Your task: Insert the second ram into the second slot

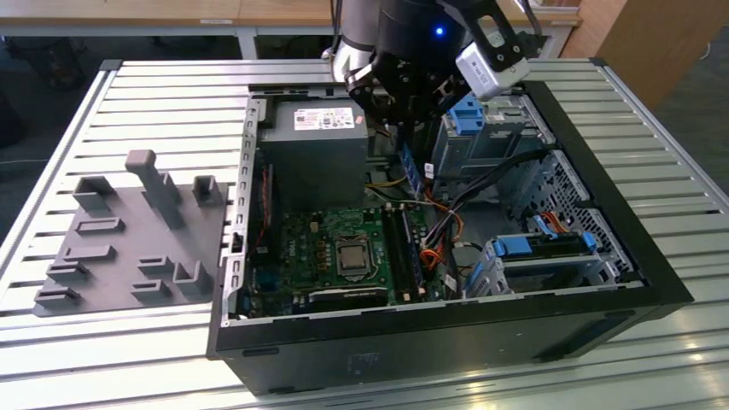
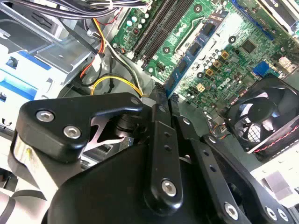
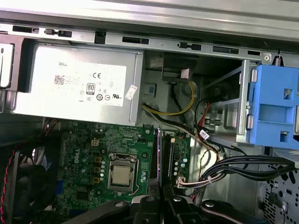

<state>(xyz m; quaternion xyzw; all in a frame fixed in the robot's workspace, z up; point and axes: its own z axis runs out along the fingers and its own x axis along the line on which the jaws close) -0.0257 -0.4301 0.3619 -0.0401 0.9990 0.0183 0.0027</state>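
Note:
In the exterior view my gripper (image 1: 401, 135) hangs inside the open computer case (image 1: 456, 329), over the far end of the motherboard (image 1: 330, 256). It is shut on the second ram (image 1: 408, 159), a dark-blue stick with a pale label that points down toward the board. In the second wrist view the ram (image 2: 189, 56) juts out from between the black fingers (image 2: 156, 121). In the first wrist view it shows edge-on as a thin dark strip (image 3: 160, 154) above the black memory slots (image 3: 168, 156). The stick sits clear above the slots (image 1: 401, 248), not touching them.
A grey power supply (image 1: 313, 145) stands just beside the gripper. Bright blue drive brackets (image 1: 467, 115) and loose cables (image 1: 445, 213) crowd the other side. The processor socket (image 1: 350, 254) and a fan (image 2: 261, 116) lie on the same side of the slots. A grey fixture plate (image 1: 125, 231) lies outside the case.

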